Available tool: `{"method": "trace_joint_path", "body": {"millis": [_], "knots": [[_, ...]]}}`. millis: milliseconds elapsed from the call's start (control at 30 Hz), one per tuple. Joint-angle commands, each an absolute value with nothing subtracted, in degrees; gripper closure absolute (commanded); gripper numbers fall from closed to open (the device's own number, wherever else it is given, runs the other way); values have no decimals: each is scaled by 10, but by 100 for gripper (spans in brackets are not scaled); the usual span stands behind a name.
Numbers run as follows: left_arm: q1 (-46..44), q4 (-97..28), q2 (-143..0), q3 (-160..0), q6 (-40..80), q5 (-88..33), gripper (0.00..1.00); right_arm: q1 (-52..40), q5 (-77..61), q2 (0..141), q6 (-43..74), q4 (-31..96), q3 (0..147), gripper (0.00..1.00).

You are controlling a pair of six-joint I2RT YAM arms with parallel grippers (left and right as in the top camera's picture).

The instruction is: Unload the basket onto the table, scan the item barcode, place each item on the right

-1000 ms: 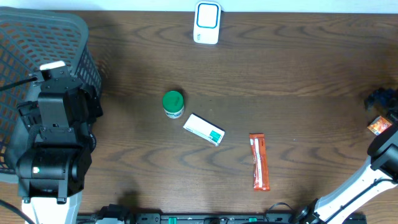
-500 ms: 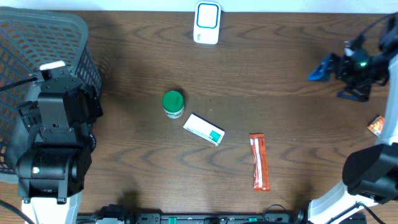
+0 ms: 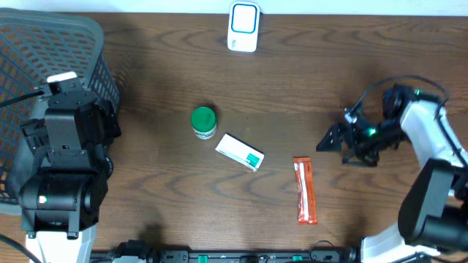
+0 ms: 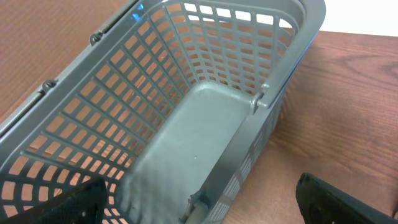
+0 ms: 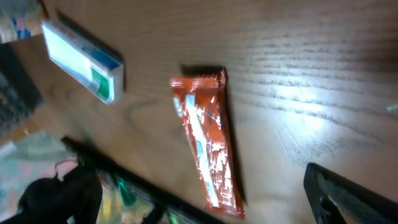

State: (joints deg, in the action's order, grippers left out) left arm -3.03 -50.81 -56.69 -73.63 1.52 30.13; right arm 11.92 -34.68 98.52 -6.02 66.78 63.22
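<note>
Overhead, the right gripper, jaws apart, hangs right of center, just upper right of the orange snack wrapper. A white-and-teal box and a green-lidded jar lie to the wrapper's left, and a white scanner sits at top center. All print is too small to read. The left wrist view shows inside the grey basket, with the left gripper spread wide.

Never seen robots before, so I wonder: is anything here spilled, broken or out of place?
Nothing stands out. The jar stands lid up; the box and packet lie flat and whole on the table; the basket sits upright at the left.
</note>
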Motion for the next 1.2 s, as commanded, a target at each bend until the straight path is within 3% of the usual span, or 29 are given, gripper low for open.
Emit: {"method": "trace_joint_path", "body": {"millis": [0,400,633,700,800,867,900,1167], "knots": [[-27,-508,-565,-733,18,306,4,113,-365,944,10,593,574,1],[-27,-508,-565,-733,18,306,4,45,-320,936,173,311,362,6],[-27,-508,-565,-733,18,306,4,-10,-318,936,196,259,314,14],[-27,-508,-565,-733,18,306,4,-21,-316,936,197,258,310,25],[-27,-508,-565,-733,18,306,4,-36,-315,936,197,263,309,55],[-27,-508,-565,-733,18,306,4,-40,-305,936,199,263,309,93],[-27,-508,-565,-733,18,306,4,-40,-296,936,205,263,309,99],[-27,-508,-565,-733,18,306,4,-40,-307,936,233,207,309,99]]}}
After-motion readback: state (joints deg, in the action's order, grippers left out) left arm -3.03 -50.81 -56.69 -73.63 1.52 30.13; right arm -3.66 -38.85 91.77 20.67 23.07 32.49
